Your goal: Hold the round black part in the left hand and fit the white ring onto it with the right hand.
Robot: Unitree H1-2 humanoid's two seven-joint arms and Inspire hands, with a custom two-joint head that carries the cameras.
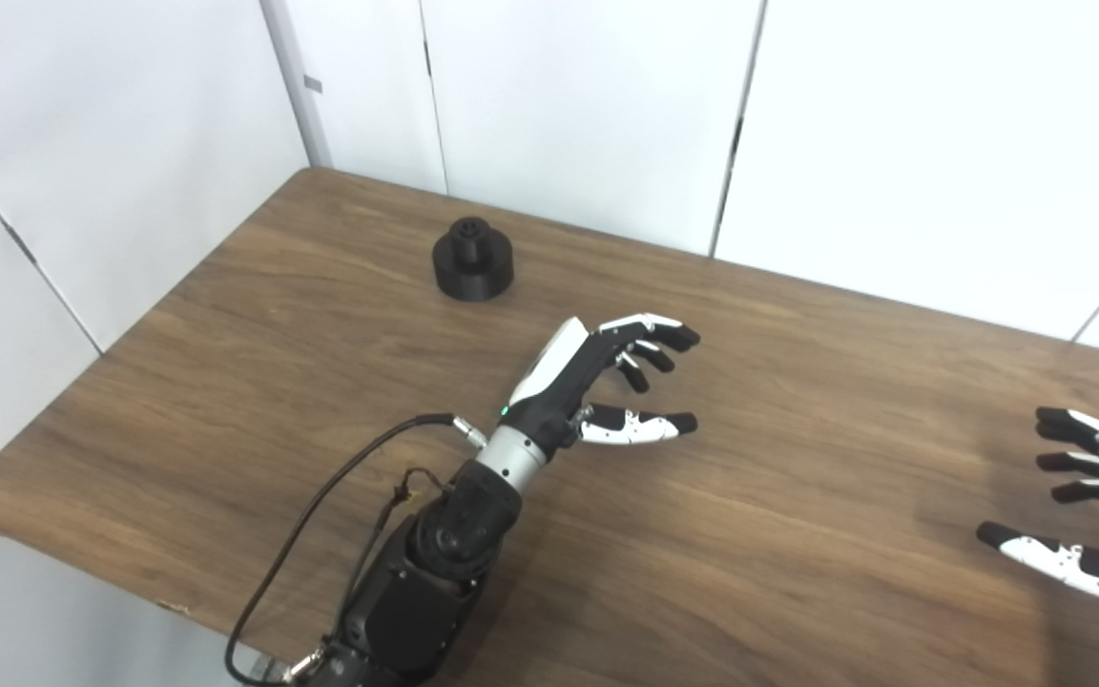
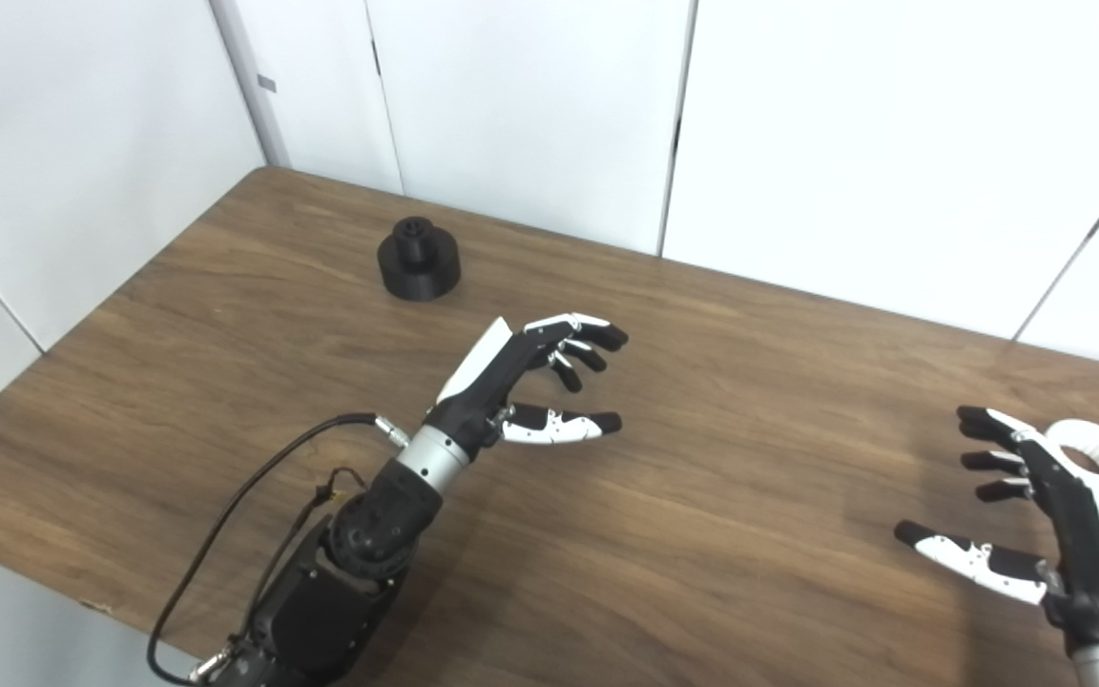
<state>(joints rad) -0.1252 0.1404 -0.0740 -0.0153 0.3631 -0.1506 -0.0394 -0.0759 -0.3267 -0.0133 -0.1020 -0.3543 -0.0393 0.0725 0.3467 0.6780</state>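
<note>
Both robot hands, left (image 2: 535, 377) and right (image 2: 1036, 520), spread empty; white ring (image 2: 1095, 450) seemingly behind right.

- This looks like a lab or robot test cell rather than a home or shop.
- A brown wood-grain laminate table (image 1: 798, 534) with rounded corners stands as a plain workbench, its surface bare apart from a couple of test pieces.
- Smooth white wall panels (image 1: 588, 105), split by thin dark seams, close in the table on the far side and the left like booth partitions.
- A black cable (image 2: 254, 496) runs exposed along the robot's black left arm (image 2: 340, 572), the sort of open wiring seen on research hardware.
- A black round plastic part with a raised hub (image 1: 472, 259), apparently 3D-printed, stands near the far left corner.
</note>
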